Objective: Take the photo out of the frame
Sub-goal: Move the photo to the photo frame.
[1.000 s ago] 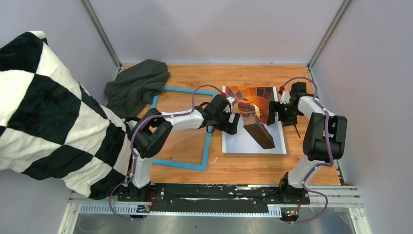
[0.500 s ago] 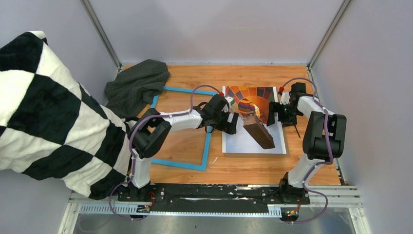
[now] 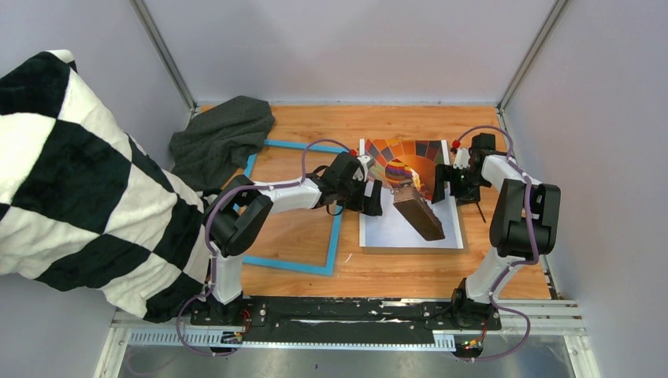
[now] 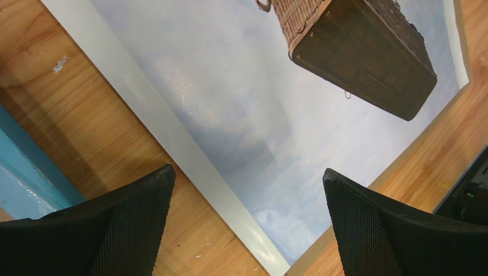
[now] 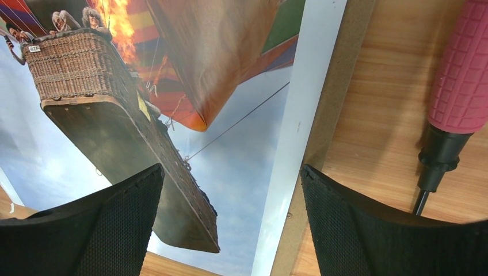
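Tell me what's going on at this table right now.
Two robot arms are held over a photo that is out of its frame. The blue frame lies empty on the left, and the photo lies flat on a brown backing board beside it, already out. The left gripper hangs open over the photo's left edge, the right gripper over its right edge, also open; neither holds anything. A pink-handled screwdriver lies further right.

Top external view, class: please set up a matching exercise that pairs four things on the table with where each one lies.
1 grey cloth
2 pink-handled tool
3 frame
4 photo

A on the brown backing board
B crumpled at the far left corner
C beside that board's right edge
D empty, left of the photo

Pairs: 1-B, 2-C, 3-D, 4-A
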You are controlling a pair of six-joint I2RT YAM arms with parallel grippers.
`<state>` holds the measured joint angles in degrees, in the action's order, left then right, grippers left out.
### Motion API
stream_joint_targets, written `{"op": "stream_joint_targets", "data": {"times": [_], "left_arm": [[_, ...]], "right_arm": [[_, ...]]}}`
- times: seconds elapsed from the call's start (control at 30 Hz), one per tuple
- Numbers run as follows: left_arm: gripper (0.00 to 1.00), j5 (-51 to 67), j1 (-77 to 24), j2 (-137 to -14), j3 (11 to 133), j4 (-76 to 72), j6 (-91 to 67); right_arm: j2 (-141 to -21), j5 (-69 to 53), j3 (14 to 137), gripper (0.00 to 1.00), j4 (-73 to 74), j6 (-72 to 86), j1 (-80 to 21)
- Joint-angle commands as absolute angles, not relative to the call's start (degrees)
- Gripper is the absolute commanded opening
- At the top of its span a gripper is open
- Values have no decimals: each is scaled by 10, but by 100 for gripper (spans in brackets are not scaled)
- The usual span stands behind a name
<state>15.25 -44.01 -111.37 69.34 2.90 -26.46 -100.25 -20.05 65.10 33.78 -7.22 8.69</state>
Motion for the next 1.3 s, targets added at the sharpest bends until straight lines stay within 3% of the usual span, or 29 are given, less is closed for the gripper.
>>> {"op": "stream_joint_targets", "data": {"times": [0.0,1.27], "left_arm": [[100,172,-439,-1116,687,5,-287],[100,294,-408,-1080,638,-118,-375]], "right_arm": [[-1032,-224,641,90,349,-68,93],[-1059,-249,642,90,353,-69,93]]}}
